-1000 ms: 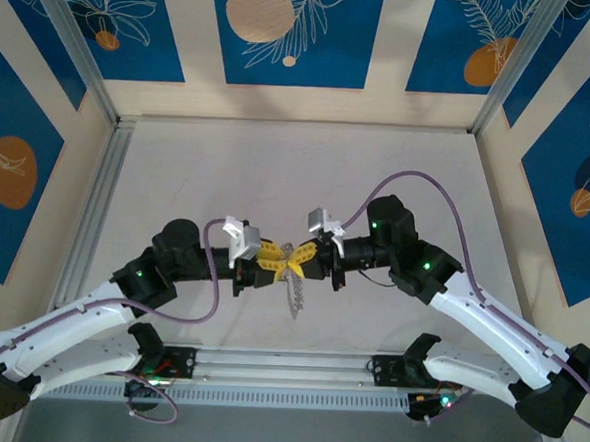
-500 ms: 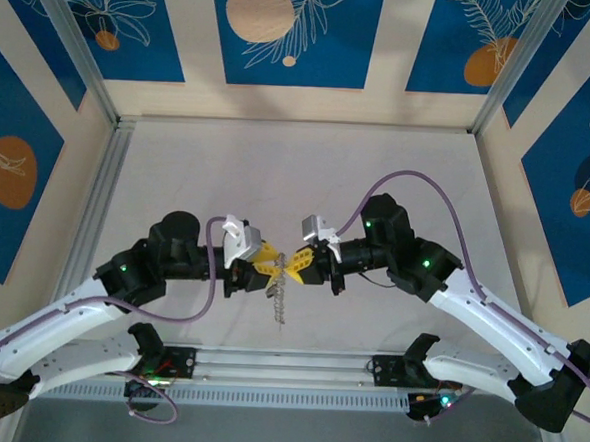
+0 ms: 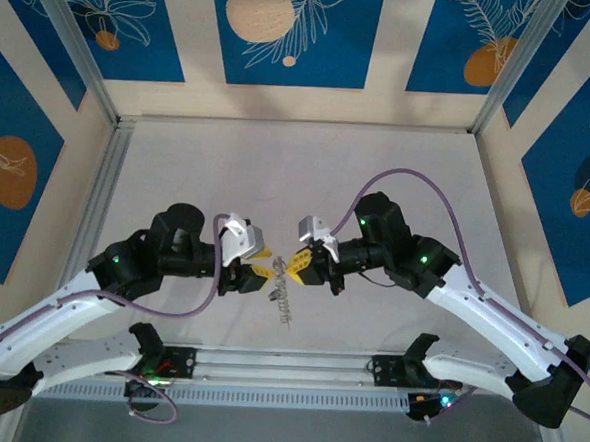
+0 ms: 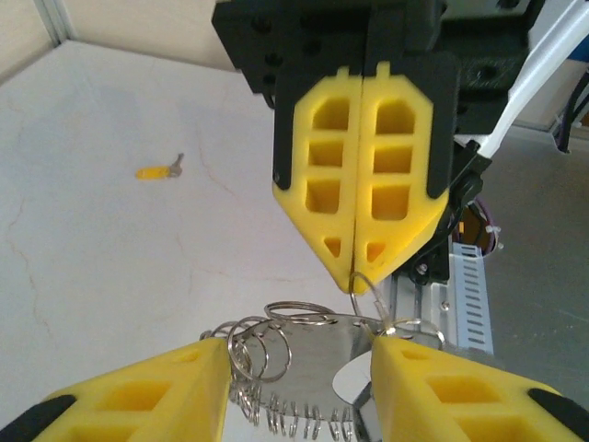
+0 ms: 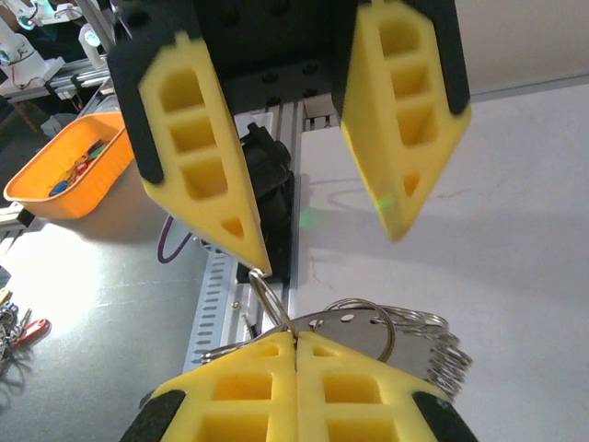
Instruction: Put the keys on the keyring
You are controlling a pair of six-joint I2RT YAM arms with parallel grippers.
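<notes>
Since hanging clear of the pale matte table [image 3: 308, 172], expect free swing and no support from below. Note the right gripper [image 4: 354, 276] above that surface: blocky yellow fingers of latticed plastic, pressed flat together, pinching the keyring [image 5: 267, 299] at the very tips. Facing the right gripper, find the left gripper [image 5: 329, 249]: same yellow wedges, jaws standing well apart and clamping nothing, one tip touching or just beside the pinched wire. Just beneath the right gripper, see the keyring's plate: a dangling piece of flat silvery metal, hard and thin-edged, likely light yet slippery and prone to rattle and twist. Treat the keyring as thin springy wire, smooth, ready to flex from round to oval; probably slides between plastic pads under a sideways pull. Take hold on a bare stretch of wire close to the right gripper's pinch, not on the small split rings [image 4: 262, 354] crowding the loop.
</notes>
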